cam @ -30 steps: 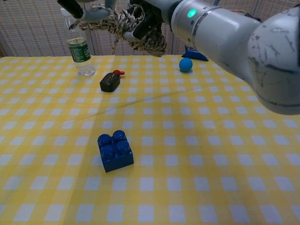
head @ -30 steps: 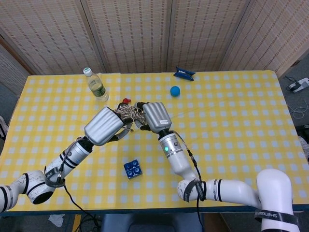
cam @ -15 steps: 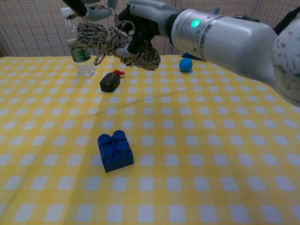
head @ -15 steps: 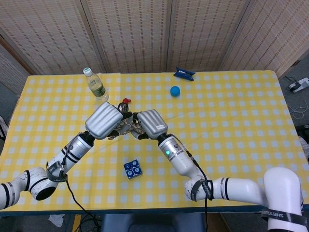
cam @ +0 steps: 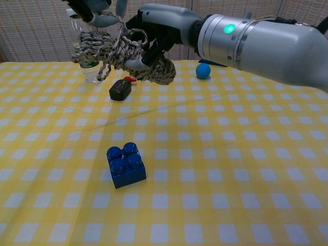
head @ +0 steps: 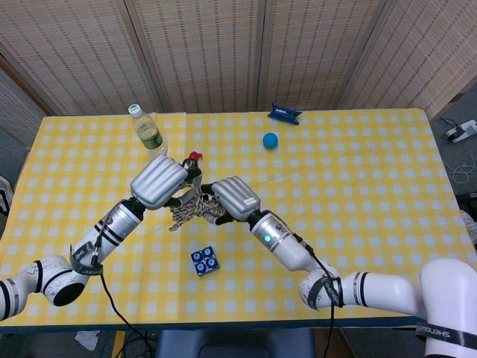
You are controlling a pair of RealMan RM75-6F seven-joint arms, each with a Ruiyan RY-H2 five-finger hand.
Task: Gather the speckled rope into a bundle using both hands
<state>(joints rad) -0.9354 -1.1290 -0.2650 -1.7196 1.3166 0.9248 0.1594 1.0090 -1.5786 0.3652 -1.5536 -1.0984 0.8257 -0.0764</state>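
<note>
Your right hand dropped toward you. Your left hand [cam: 95, 10] and right hand [cam: 159, 32] clamp speckled rope [cam: 120, 54], bundled, above desk [cam: 230, 169]; set-down remains.

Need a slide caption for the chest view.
Both robot hands hold the bundled speckled rope above the checkered table.

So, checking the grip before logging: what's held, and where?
Both the left hand and right hand hold the speckled rope bundle, the right around it, the left by a loose strand.
</note>
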